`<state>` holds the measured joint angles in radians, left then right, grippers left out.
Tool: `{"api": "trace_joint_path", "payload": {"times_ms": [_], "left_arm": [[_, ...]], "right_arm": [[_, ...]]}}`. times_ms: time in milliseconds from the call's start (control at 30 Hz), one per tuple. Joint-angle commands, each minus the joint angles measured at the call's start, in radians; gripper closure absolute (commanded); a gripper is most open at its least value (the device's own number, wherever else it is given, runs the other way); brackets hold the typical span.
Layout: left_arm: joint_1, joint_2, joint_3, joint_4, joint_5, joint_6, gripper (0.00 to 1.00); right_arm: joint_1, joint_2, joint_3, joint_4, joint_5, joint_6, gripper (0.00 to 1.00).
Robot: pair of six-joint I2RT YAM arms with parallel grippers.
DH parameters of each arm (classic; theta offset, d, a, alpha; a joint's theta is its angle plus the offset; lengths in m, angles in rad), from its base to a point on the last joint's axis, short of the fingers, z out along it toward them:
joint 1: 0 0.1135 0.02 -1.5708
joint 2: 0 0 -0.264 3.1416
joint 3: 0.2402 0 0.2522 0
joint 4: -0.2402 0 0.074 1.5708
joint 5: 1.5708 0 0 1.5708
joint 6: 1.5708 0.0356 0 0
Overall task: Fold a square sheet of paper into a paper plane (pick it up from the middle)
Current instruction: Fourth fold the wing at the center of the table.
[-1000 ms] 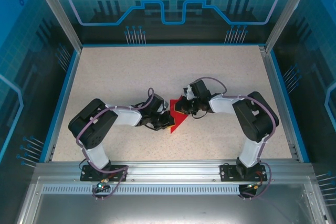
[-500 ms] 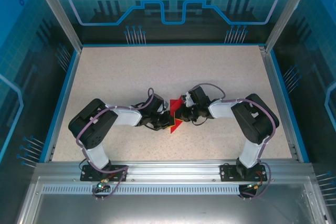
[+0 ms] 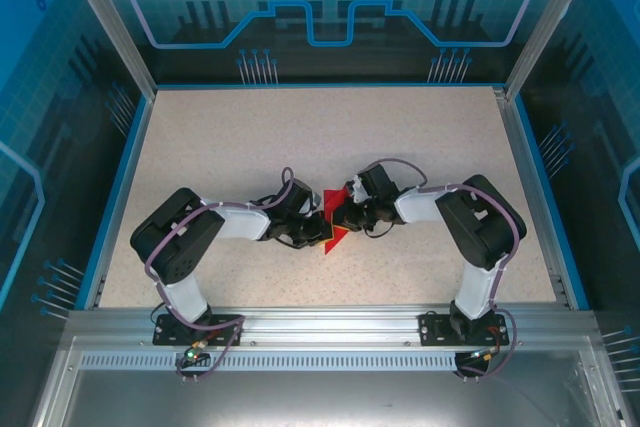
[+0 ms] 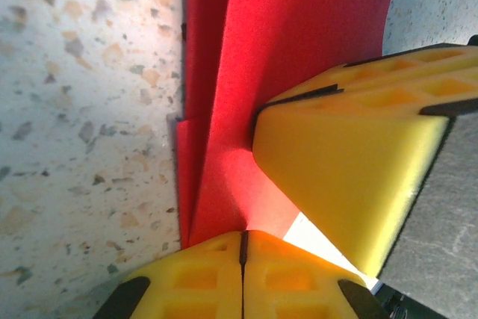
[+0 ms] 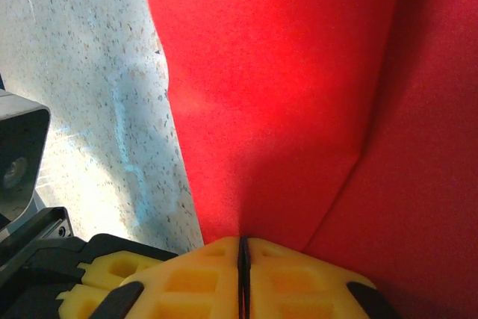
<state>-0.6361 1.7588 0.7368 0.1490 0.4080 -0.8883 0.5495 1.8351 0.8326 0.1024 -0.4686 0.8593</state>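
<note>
Both grippers meet at the middle of the speckled beige table (image 3: 200,147). The right gripper (image 3: 347,217) has shifted a little toward the near edge since a second ago, covering most of the thin bright red creased sheet of paper (image 3: 336,237) between them. The left pair of yellow fingers is pinched tight on the sheet, whose long axis runs near to far, with a visible corner pointing toward the near edge.

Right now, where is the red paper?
In the top view the red paper sits near the middle of the table, under the left gripper and the right gripper.
</note>
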Motion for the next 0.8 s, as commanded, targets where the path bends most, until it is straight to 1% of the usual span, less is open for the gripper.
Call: {"api": "trace_joint_path", "payload": {"times_ms": [0,233,267,367,433,767], "left_arm": [[-0.008,0.063,-0.053,-0.136,-0.075,0.025,0.94],[-0.008,0.064,-0.069,-0.141,-0.074,0.031,0.94],[-0.008,0.062,-0.07,-0.145,-0.075,0.034,0.95],[-0.007,0.061,-0.08,-0.145,-0.075,0.035,0.95],[-0.007,0.06,-0.08,-0.148,-0.076,0.037,0.95],[-0.008,0.076,-0.082,-0.153,-0.08,0.042,0.95]], "right_arm": [[-0.044,0.035,0.009,-0.007,0.064,-0.001,0.89],[-0.084,0.075,0.04,-0.012,0.048,-0.013,0.89],[-0.088,0.077,0.075,-0.021,0.051,-0.016,0.89],[-0.101,0.088,0.099,-0.048,0.057,-0.029,0.89],[-0.112,0.088,0.102,-0.042,0.034,-0.025,0.88],[-0.123,0.107,0.156,-0.075,0.017,-0.049,0.87]]}}
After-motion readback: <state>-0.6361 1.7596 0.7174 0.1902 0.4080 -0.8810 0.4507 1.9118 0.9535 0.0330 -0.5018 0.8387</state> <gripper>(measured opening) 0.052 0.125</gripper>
